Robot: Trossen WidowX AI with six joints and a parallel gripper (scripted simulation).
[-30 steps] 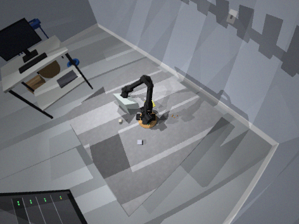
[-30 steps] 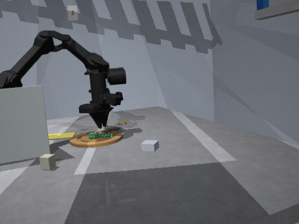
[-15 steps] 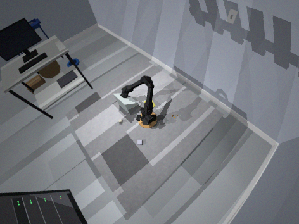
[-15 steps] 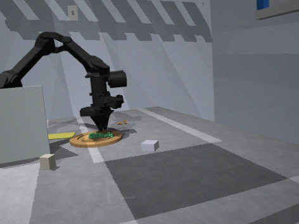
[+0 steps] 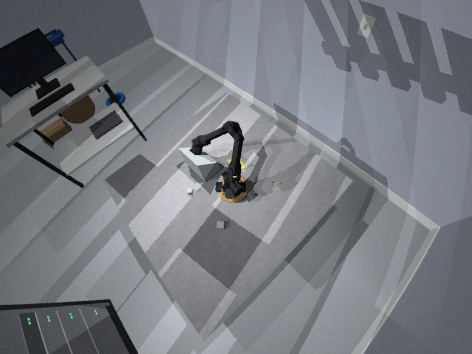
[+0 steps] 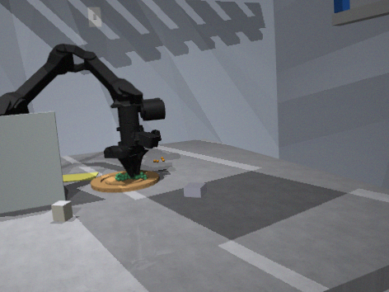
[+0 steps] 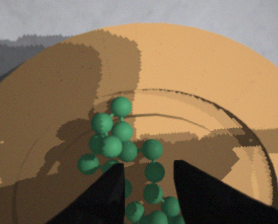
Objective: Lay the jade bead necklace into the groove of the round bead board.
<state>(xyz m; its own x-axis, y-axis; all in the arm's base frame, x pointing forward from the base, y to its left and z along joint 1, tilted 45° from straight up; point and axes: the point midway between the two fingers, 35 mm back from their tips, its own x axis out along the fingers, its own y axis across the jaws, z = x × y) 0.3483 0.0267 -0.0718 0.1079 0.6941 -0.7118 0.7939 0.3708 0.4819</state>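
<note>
The jade bead necklace (image 6: 120,177) (image 7: 152,149) is on the round bead board (image 5: 243,194) (image 6: 97,184) (image 7: 200,55), but it sits bunched on the inner part rather than following the groove (image 7: 160,102). So the trip to the board counts as done, while the laying-in looks mostly ahead. In the wrist view the upper end of the bunch comes close to the groove's inner edge; whether any bead there has dropped in, I cannot tell. The wide sweep of groove on the right of that view shows no beads, and the lower part of the necklace runs out of the picture.

The fingers (image 6: 132,166) stand a modest gap apart, low over the bunch, with a short run of beads between their tips. No firm grip on those beads shows.

What remains, I judge, is to take hold of a strand, draw it outward and settle it around the groove, section by section, until the loop opens up. The clump could drag along as one piece, or beads already near the groove could be pulled away from it
</note>
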